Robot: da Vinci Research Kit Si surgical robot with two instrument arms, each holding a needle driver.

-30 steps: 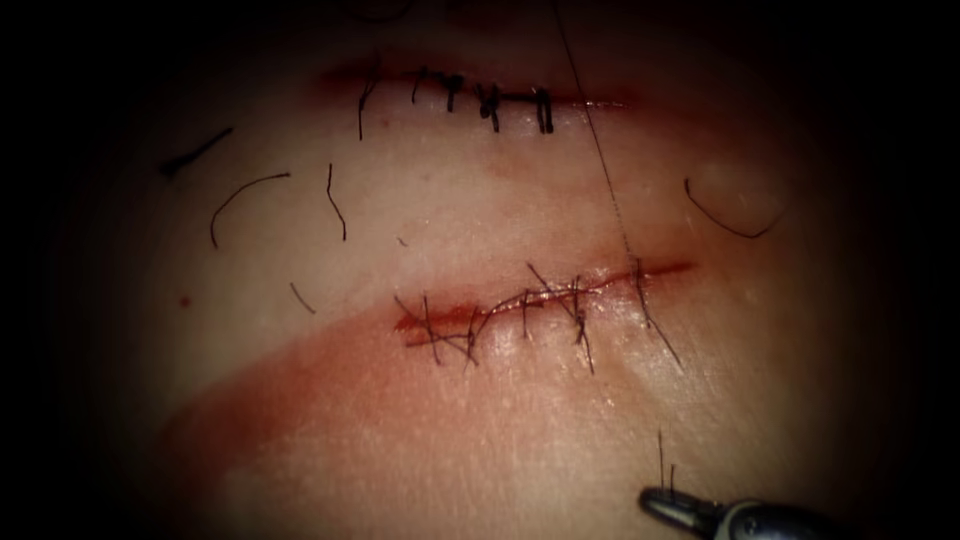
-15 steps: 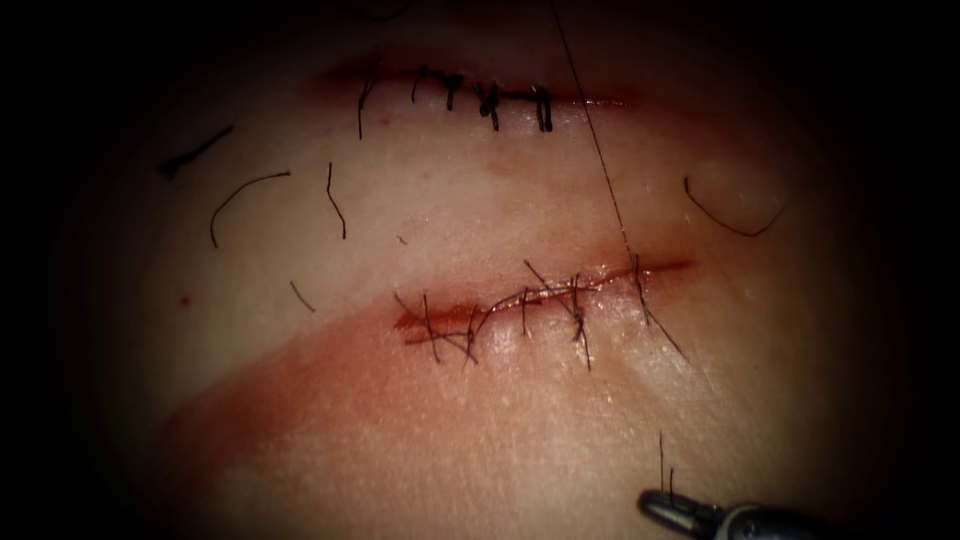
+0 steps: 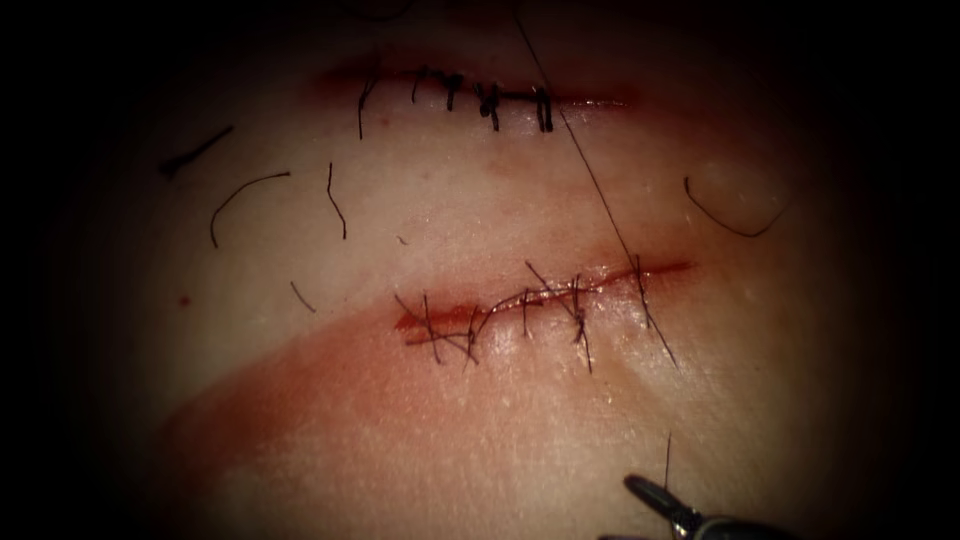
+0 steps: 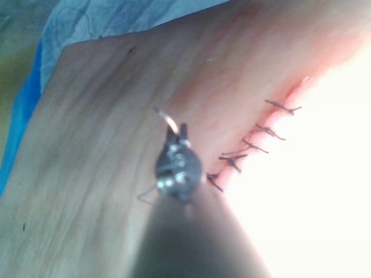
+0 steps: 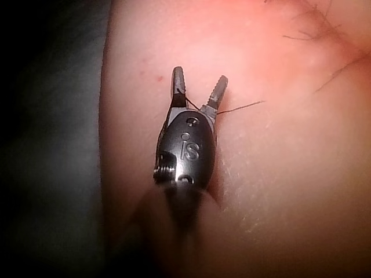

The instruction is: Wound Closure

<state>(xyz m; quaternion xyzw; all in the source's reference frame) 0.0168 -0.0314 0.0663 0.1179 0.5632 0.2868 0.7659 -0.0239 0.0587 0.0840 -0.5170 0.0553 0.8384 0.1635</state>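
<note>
The tissue (image 3: 520,430) has a cut (image 3: 452,315) closed by several dark stitches. A long thread (image 3: 590,180) runs taut from the rightmost stitch (image 3: 640,285) up and out past the far edge. My right tool (image 3: 630,505) is low on the near side of the cut, toward the right, with its jaws open. In the right wrist view, a short thread end (image 5: 237,106) lies loosely across the base of the right tool's (image 5: 200,78) jaws. In the left wrist view, the left tool (image 4: 177,132) is shut on the curved needle (image 4: 168,120), held clear of the tissue.
A second stitched cut (image 3: 480,97) lies farther back. Loose cut thread ends (image 3: 250,195) are scattered on the tissue to the left, and another one (image 3: 730,218) to the right. Red fluid (image 3: 300,390) stains the tissue below the near cut. Blue drape (image 4: 23,104) borders the tissue.
The right tool's jaws have opened off the short thread end, and the tool has shifted slightly. The upper part of the long thread has swung to the left.
</note>
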